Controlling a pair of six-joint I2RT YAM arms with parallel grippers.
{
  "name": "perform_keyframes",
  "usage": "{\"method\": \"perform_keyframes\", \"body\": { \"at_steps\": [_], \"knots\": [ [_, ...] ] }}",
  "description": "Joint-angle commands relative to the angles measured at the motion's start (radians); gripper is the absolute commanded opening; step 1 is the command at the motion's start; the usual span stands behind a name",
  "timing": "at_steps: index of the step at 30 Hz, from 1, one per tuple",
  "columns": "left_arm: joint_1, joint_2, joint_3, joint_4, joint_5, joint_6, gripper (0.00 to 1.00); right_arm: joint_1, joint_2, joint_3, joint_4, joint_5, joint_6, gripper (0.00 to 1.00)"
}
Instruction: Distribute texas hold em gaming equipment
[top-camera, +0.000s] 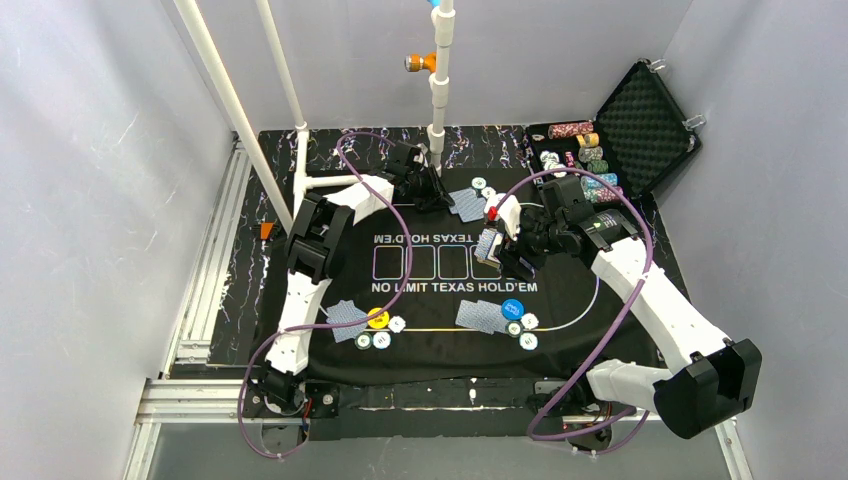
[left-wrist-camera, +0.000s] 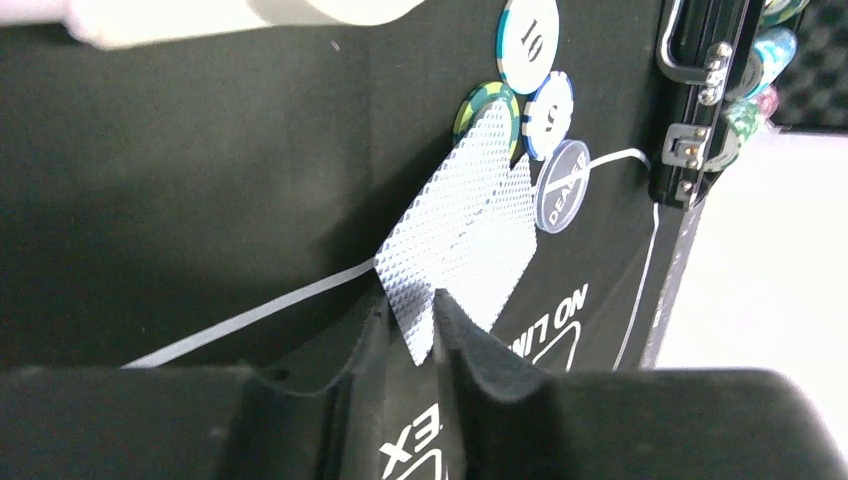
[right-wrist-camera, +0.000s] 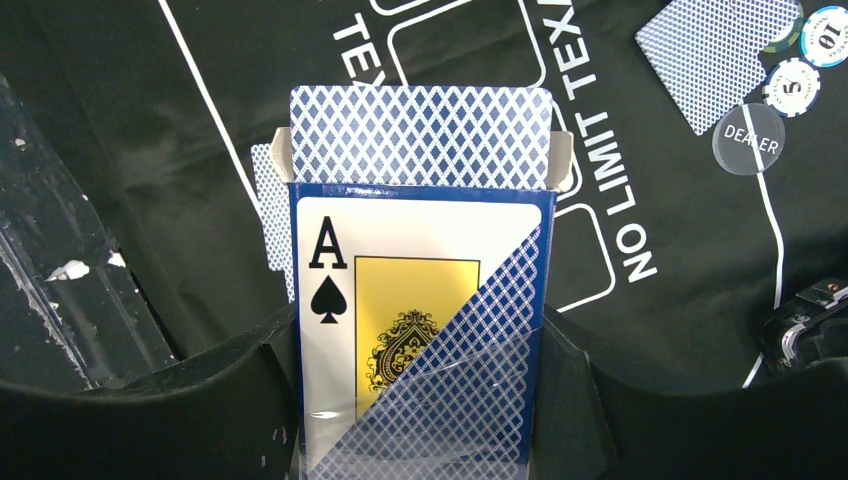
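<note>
— Right wrist view: the right pincer (right-wrist-camera: 418, 385) clamps the card box (right-wrist-camera: 420, 270), cards (right-wrist-camera: 420, 135) poking out past its tips
— And the left pincer (left-wrist-camera: 437, 325)?
— Narrow, pinching a card (left-wrist-camera: 462, 215) by its corner, chips (left-wrist-camera: 530, 45) just beyond. Pulling back before letting go could drag that card away

At bottom centre I see my left gripper (left-wrist-camera: 412, 308), jaws nearly together, with a corner of the blue-backed playing cards (left-wrist-camera: 465, 220) between them; I can't tell whether they pinch it. By the cards' upper edge lie a green chip (left-wrist-camera: 480, 100), a 5 chip (left-wrist-camera: 549, 112), a 10 chip (left-wrist-camera: 528, 40) and a clear DEALER button (left-wrist-camera: 561, 187).
</note>
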Motion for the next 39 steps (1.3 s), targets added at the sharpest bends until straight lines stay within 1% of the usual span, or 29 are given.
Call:
{"method": "perform_keyframes", "body": {
  "at_steps": [1, 3, 4, 5, 11, 13, 14, 15, 16, 19, 21, 23, 25, 27, 29, 32, 34, 35, 39],
  "knots": [
    [-0.001, -0.027, 0.027, -0.019, 0.011, 0.003, 0.3, -0.002, -0.005, 0.011, 0.023, -0.032, -0.007, 0.01],
    [0.0, -0.057, -0.002, -0.015, 0.007, 0.009, 0.4, -0.002, -0.007, 0.009, 0.024, -0.035, -0.007, 0.01],
    [0.002, -0.076, -0.019, -0.015, 0.002, 0.012, 0.47, -0.002, -0.007, 0.009, 0.025, -0.036, -0.007, 0.01],
    [0.003, -0.095, -0.037, -0.014, -0.002, 0.016, 0.52, -0.002, -0.008, 0.009, 0.025, -0.037, -0.005, 0.01],
    [0.026, -0.236, -0.153, -0.037, -0.032, 0.064, 0.76, 0.0, -0.01, 0.002, 0.035, -0.041, -0.005, 0.01],
    [0.035, -0.304, -0.206, -0.055, -0.01, 0.093, 0.82, 0.0, -0.01, 0.001, 0.035, -0.043, -0.009, 0.01],
    [0.038, -0.337, -0.226, -0.07, 0.001, 0.114, 0.88, 0.0, -0.01, 0.0, 0.034, -0.043, -0.011, 0.01],
    [0.039, -0.372, -0.251, -0.085, 0.018, 0.137, 0.96, 0.0, -0.008, 0.0, 0.032, -0.045, -0.013, 0.01],
    [0.04, -0.407, -0.274, -0.101, 0.042, 0.166, 0.98, 0.0, -0.007, 0.0, 0.031, -0.047, -0.015, 0.01],
    [0.041, -0.512, -0.338, -0.161, 0.135, 0.26, 0.98, 0.0, -0.007, -0.002, 0.03, -0.073, -0.022, 0.01],
    [0.041, -0.578, -0.369, -0.239, 0.193, 0.327, 0.98, 0.001, -0.007, -0.003, 0.026, -0.092, -0.029, 0.01],
    [0.042, -0.658, -0.425, -0.28, 0.21, 0.4, 0.98, 0.003, -0.012, -0.004, 0.024, -0.108, -0.038, 0.01],
    [0.049, -0.763, -0.52, -0.279, 0.212, 0.46, 0.98, 0.009, -0.017, -0.007, 0.025, -0.119, -0.047, 0.01],
    [0.063, -0.866, -0.571, -0.291, 0.235, 0.495, 0.98, 0.019, -0.019, -0.01, 0.029, -0.127, -0.051, 0.01],
    [0.078, -0.914, -0.576, -0.346, 0.274, 0.508, 0.98, 0.033, -0.018, -0.01, 0.038, -0.137, -0.052, 0.01],
    [0.088, -0.944, -0.551, -0.418, 0.457, 0.568, 0.98, 0.049, -0.009, -0.004, 0.048, -0.162, -0.05, 0.01],
    [0.09, -0.968, -0.559, -0.402, 0.571, 0.564, 0.98, 0.062, -0.005, 0.001, 0.05, -0.171, -0.052, 0.01],
    [0.089, -0.981, -0.575, -0.364, 0.617, 0.537, 0.98, 0.07, -0.005, 0.003, 0.049, -0.174, -0.053, 0.01],
    [0.067, -0.976, -0.621, -0.187, 0.669, 0.363, 0.97, 0.104, -0.01, 0.005, 0.049, -0.193, -0.052, 0.01]
  ]
}}
